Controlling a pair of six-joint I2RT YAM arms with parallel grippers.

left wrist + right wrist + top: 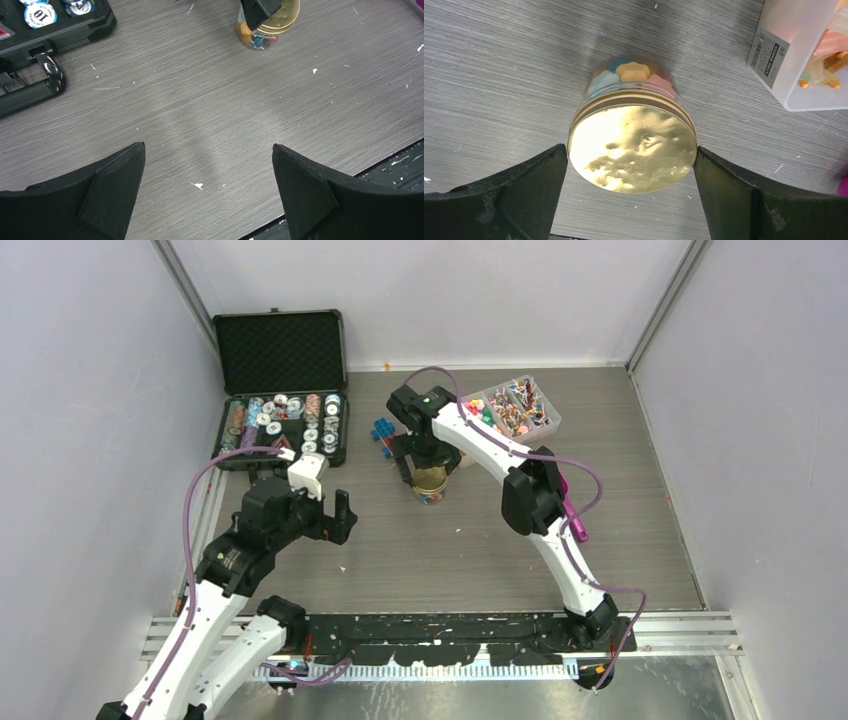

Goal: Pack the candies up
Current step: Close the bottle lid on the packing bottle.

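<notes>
A small clear jar (430, 486) with a gold lid (633, 150) stands mid-table, and candies (629, 74) in orange, blue and pink show through its wall. My right gripper (630, 149) hangs over it, open, one finger on each side of the lid's rim. More candies (515, 408) fill a clear plastic tub (796, 97) at the back right. My left gripper (208, 146) is open over bare table, well to the near left of the jar (265, 25), with nothing between its fingers.
An open black case (283, 420) of poker chips lies at the back left, its handle (47, 75) toward the table's front. A blue-and-red toy brick figure (382, 433) sits just left of the right gripper (428, 468). A pink tool (572, 505) lies by the right arm.
</notes>
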